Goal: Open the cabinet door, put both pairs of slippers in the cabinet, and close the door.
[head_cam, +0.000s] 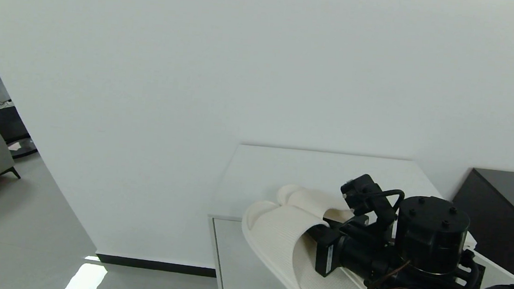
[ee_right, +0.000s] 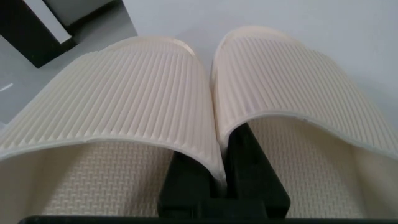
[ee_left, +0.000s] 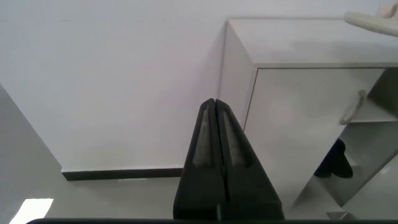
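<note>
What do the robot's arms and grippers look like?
The right arm is black, with a round drum-shaped joint, a looped black cable, thin reddish wires and a white label. The left gripper has two long black tapering fingers with grey pads.

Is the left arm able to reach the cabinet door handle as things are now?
Probably yes: the handle on the closed door faces the left gripper with nothing between them. The gripper is shut, so it would have to open first.
</note>
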